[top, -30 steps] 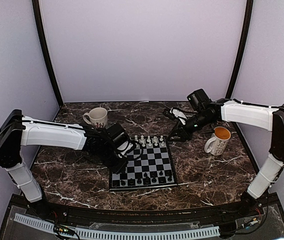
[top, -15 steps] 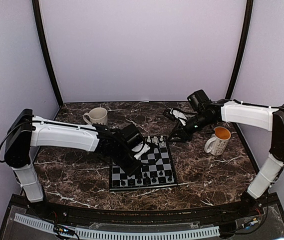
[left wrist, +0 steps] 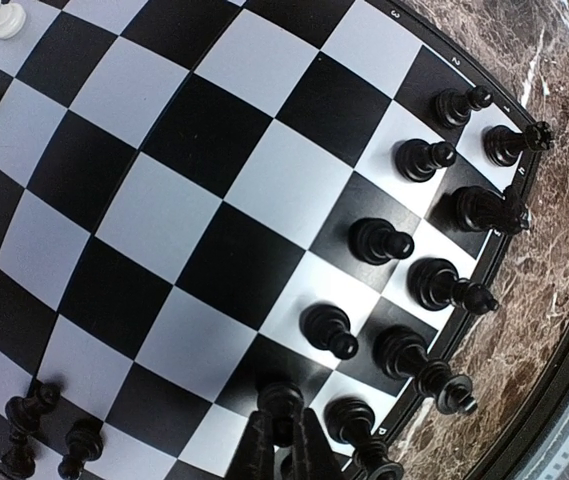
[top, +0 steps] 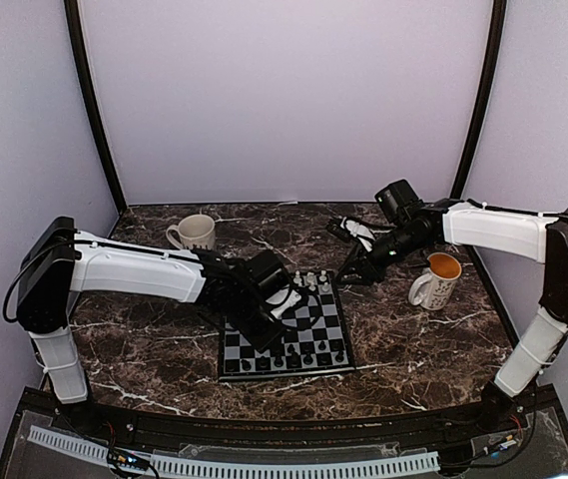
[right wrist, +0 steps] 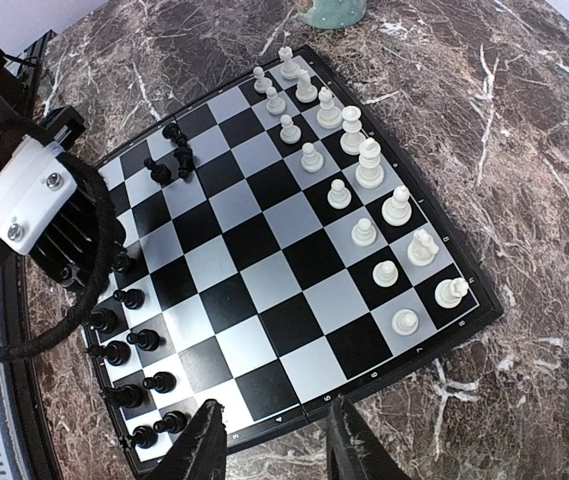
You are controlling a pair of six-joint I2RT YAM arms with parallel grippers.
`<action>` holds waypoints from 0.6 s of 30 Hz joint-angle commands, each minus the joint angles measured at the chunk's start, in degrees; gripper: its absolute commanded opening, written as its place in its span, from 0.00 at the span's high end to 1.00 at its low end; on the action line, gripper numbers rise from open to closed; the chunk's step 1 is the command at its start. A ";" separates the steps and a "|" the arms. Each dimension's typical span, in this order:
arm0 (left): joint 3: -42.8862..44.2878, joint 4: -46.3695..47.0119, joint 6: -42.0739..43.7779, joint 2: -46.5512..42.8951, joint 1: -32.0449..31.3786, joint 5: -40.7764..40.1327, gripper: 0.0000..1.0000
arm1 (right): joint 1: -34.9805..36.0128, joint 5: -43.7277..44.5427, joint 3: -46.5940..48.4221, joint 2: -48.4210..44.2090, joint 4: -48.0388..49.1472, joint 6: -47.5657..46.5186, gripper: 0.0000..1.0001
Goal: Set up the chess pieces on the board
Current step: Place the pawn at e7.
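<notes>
Overhead and wrist views over board (top: 310,319)

The black-and-white board (right wrist: 264,270) lies flat. White pieces (right wrist: 369,165) stand upright in two rows along one edge, black pieces (right wrist: 144,340) along the opposite edge; one black piece (left wrist: 280,397) is pinched in the left gripper (left wrist: 282,422).

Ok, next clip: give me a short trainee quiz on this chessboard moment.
1. True or false: the right gripper is holding a white chess piece.
2. Which pieces stand along the near edge of the chessboard? A white, B black, C both mixed.
3. What is the left gripper shut on?
Key: 1 false, it is open and empty. 2 B, the black chess pieces. 3 a single black chess piece.
</notes>
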 commanded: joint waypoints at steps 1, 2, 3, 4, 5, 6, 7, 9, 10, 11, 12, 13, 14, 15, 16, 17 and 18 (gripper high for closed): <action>1.20 -1.12 0.76 0.37 -0.30 0.23 0.96 | -0.22 -0.83 -0.32 -1.03 0.74 -0.72 0.65; 1.24 -1.17 0.75 0.56 -0.30 0.22 0.95 | -0.23 -0.84 -0.32 -1.03 0.73 -0.72 0.65; 1.24 -1.20 0.75 0.64 -0.30 0.12 0.95 | -0.22 -0.89 -0.28 -1.05 0.73 -0.70 0.65; 1.29 -1.35 0.78 0.78 -0.26 0.05 0.95 | -0.24 -0.82 -0.32 -1.07 0.73 -0.72 0.65; 1.27 -1.33 0.80 0.83 -0.30 0.17 0.94 | -0.22 -0.82 -0.32 -1.07 0.73 -0.72 0.65; 1.27 -1.35 0.78 0.90 -0.30 0.33 0.93 | -0.24 -0.80 -0.32 -1.07 0.73 -0.72 0.65; 1.33 -1.31 0.76 0.92 -0.34 0.38 0.91 | -0.22 -0.77 -0.32 -1.11 0.73 -0.72 0.65; 1.40 -1.57 0.62 0.93 -0.39 0.11 0.87 | -0.22 -0.76 -0.30 -0.99 0.73 -0.73 0.65; 1.60 -1.75 0.59 0.86 -0.39 -0.02 0.85 | -0.22 -0.80 -0.24 -1.02 0.73 -0.70 0.65; 1.76 -1.87 0.43 0.51 -0.39 -0.22 0.83 | -0.22 -0.89 -0.24 -1.01 0.65 -0.69 0.65; 1.86 -1.84 0.18 -0.05 -0.39 -0.34 0.81 | -0.22 -0.88 -0.24 -1.03 0.64 -0.70 0.65; 1.87 -1.77 0.06 -0.84 -0.39 -0.38 0.79 | -0.22 -0.87 -0.16 -1.09 0.64 -0.72 0.65; 1.88 -1.66 -0.03 -1.76 -0.39 -0.47 0.77 | -0.22 -0.87 -0.15 -1.07 0.64 -0.67 0.65; 1.98 -1.70 -0.12 -2.73 -0.39 -0.74 0.76 | -0.25 -0.89 -0.15 -1.07 0.64 -0.71 0.65; 2.02 -1.90 -0.18 -3.89 -0.39 -1.17 0.74 | -0.22 -0.89 -0.15 -1.11 0.64 -0.72 0.65; 1.94 -2.01 -0.34 -5.01 -0.39 -1.91 0.71 | -0.22 -0.87 -0.15 -1.12 0.69 -0.80 0.65; 1.84 -2.18 -0.44 -6.30 -0.33 -2.84 0.69 | -0.26 -0.88 -0.16 -1.12 0.65 -0.81 0.65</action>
